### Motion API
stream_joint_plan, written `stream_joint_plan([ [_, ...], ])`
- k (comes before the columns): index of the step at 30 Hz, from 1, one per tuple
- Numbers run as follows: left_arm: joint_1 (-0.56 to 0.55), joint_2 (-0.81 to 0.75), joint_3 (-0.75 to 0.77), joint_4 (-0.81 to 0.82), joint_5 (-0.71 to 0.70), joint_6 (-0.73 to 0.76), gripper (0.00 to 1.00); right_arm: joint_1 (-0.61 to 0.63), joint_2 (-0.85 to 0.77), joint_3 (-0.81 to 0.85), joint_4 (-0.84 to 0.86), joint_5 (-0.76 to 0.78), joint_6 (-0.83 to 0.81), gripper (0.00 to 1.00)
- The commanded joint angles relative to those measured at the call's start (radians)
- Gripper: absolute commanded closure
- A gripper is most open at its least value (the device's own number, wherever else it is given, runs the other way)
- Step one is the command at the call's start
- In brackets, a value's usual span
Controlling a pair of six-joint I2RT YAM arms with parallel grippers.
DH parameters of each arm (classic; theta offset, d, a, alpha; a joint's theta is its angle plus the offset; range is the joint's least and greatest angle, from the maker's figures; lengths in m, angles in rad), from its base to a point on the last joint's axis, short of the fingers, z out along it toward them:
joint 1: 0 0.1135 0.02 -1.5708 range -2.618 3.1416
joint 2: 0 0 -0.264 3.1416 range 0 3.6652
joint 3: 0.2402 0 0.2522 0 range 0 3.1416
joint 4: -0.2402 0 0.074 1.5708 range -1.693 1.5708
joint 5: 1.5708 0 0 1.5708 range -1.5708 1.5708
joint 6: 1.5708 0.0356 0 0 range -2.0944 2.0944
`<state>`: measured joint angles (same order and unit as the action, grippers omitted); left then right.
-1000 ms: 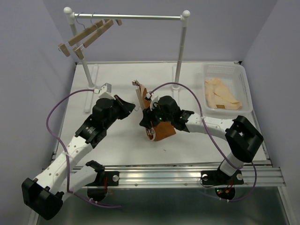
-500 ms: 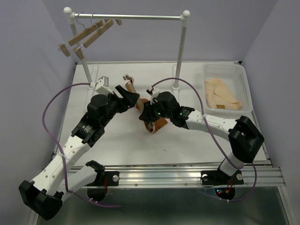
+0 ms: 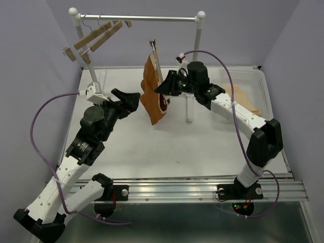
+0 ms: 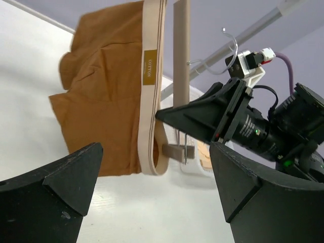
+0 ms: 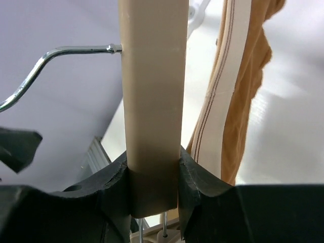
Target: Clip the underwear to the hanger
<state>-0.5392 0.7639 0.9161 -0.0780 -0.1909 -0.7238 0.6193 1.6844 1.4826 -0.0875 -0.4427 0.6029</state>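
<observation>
Since a second ago the right gripper (image 3: 163, 87) has carried the hanger (image 3: 153, 54) and the underwear (image 3: 152, 98) up off the table (image 3: 177, 147) — they sat low at mid-table then, and now hang in the air just in front of the rail (image 3: 136, 18), nearer its right post. The left gripper (image 3: 130, 97), shut then, has sprung wide open and drawn back to the left. It hovers just beside the underwear, touching nothing, its fingers (image 4: 66, 177) spread well apart.

The right gripper is clenched on the hanger's wooden bar. In its wrist view the bar stands upright between the two pads, pressed on both sides, with the wire hook (image 5: 45, 55) sticking out to the left above the grip. From above, the bar is nearly vertical, one end up.

The underwear hangs from the bar's upper end, its rust-brown cloth draping down beside it. The pale waistband (image 4: 152, 76) runs down alongside the bar and loops loose near the lower clip (image 4: 174, 151) — whether that clip bites the band I cannot tell.

Two spare hangers (image 3: 96, 35) hang at the rail's left end. At the table's far right a white basket (image 3: 264, 83) holds a cream garment (image 3: 249, 106).
</observation>
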Motion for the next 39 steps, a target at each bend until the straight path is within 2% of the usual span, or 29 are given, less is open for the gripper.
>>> stream_joint_plan([
  [1, 0.001, -0.050, 0.040, -0.011, -0.105, 0.006, 0.01, -0.072, 0.072, 0.160, -0.020, -0.109, 0.112, 0.87],
  [6, -0.001, -0.061, 0.036, -0.043, -0.148, 0.007, 0.01, -0.115, 0.162, 0.343, -0.032, -0.123, 0.164, 0.87],
  [14, 0.001, -0.074, 0.032, -0.062, -0.171, 0.011, 0.01, -0.125, 0.284, 0.614, -0.011, -0.007, 0.245, 0.86],
  [24, -0.001, -0.103, 0.024, -0.082, -0.213, 0.012, 0.01, -0.125, 0.337, 0.706, 0.112, 0.047, 0.307, 0.86],
  [29, 0.001, -0.101, 0.023, -0.074, -0.165, 0.003, 0.01, -0.125, 0.360, 0.714, 0.152, 0.125, 0.362, 0.86],
  [39, 0.001, -0.121, -0.008, -0.063, -0.130, -0.019, 0.01, -0.125, 0.434, 0.763, 0.196, 0.186, 0.477, 0.84],
])
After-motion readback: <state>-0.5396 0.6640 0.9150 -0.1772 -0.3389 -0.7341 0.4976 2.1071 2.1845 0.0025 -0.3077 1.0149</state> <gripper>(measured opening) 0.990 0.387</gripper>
